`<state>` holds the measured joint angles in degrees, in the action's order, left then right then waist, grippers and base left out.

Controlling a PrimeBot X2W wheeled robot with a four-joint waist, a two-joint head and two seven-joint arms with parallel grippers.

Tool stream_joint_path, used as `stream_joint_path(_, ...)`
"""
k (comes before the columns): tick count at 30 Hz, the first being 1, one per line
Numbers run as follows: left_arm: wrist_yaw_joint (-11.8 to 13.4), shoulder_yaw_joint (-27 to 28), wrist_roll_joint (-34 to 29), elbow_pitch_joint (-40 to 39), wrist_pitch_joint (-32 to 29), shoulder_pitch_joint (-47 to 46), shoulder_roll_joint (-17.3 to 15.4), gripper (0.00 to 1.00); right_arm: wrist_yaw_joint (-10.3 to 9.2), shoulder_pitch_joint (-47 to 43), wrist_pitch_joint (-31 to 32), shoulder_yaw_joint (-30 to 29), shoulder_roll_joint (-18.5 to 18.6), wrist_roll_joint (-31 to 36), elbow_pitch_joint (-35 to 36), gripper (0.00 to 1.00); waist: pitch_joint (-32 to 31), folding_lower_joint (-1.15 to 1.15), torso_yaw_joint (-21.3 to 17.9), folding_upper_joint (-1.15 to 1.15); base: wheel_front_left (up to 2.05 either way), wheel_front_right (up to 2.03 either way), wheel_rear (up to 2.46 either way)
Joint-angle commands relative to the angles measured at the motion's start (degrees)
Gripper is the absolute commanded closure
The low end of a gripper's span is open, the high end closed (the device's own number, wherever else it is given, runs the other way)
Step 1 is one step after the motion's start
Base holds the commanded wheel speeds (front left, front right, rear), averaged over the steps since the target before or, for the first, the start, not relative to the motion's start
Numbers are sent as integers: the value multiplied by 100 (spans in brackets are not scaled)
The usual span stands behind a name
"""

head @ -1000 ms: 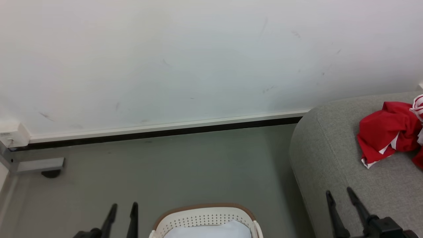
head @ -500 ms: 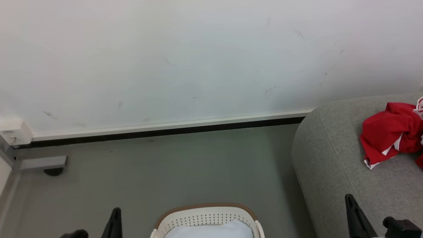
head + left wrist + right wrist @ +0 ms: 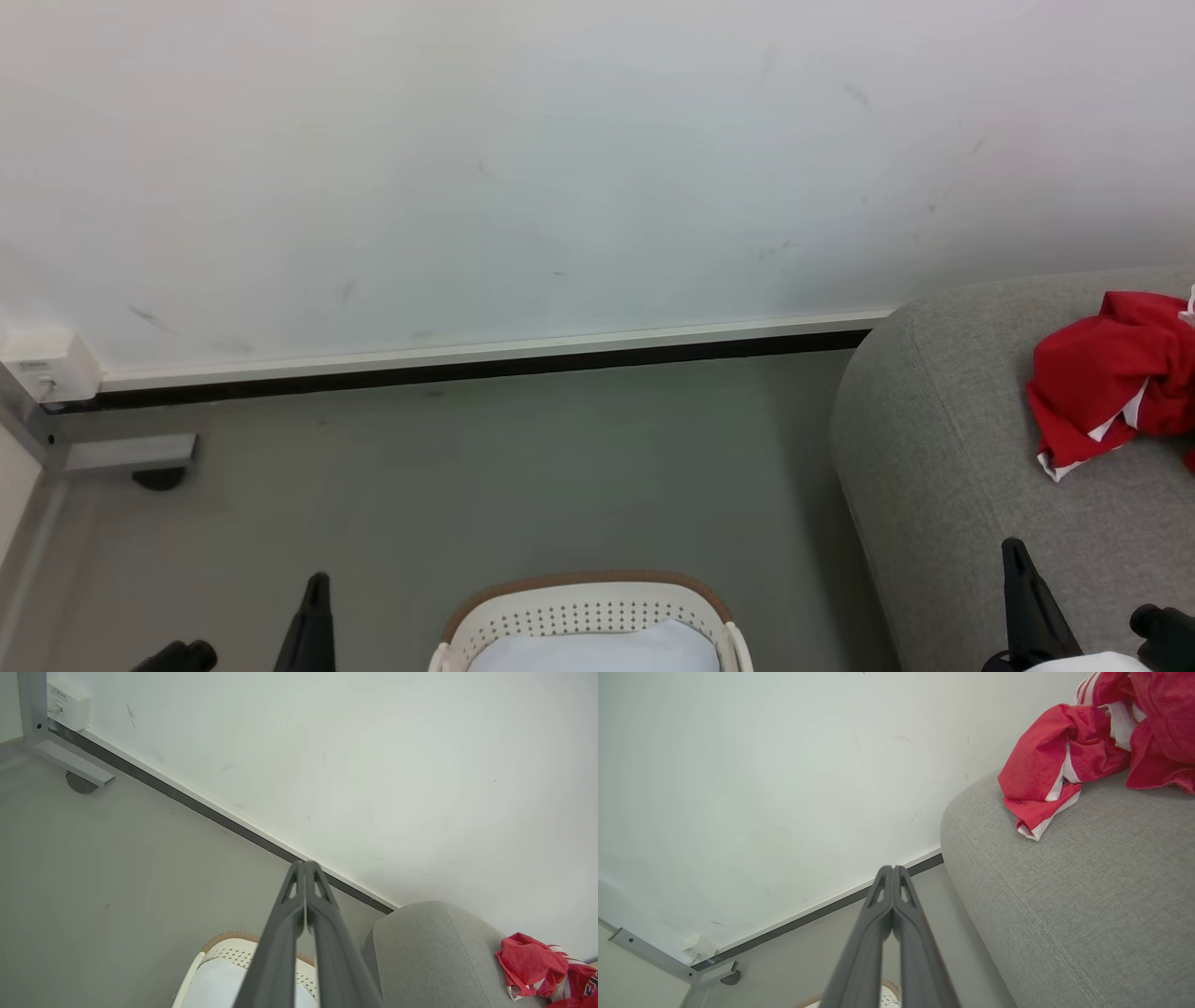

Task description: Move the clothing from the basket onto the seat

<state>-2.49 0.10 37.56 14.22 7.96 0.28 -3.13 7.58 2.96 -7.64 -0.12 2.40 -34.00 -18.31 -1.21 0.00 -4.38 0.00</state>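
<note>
Wrist views: left jaws, right jaws together, empty. Head view: white cloth in basket (image 3: 579, 582); clothing (image 3: 1097, 373) on seat (image 3: 934, 457).

Bright, even, diffuse light, no glare; just a soft shadow on the floor (image 3: 831, 532) beside the seat (image 3: 934, 467). Head view sharp. Wrist views mildly stretched at edges.
</note>
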Motion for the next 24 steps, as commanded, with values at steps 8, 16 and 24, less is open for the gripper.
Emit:
stream_joint_path(8, -24, 116, 770, -152, -197, -208, -23, 100, -4, 199, 179, -103, 44, -824, 143, 100, 9, 0, 36, 0, 0, 0, 0)
stream_joint_path(16, -40, 186, 1375, -185, -352, -265, -19, 100, -5, 241, 339, -171, 51, -1460, 173, 100, 18, 0, 72, 0, 0, 0, 0)
stream_joint_path(24, -57, 252, 1926, -216, -503, -319, -15, 100, -6, 266, 481, -235, 57, -2046, 197, 100, 27, 0, 107, 0, 0, 0, 0)
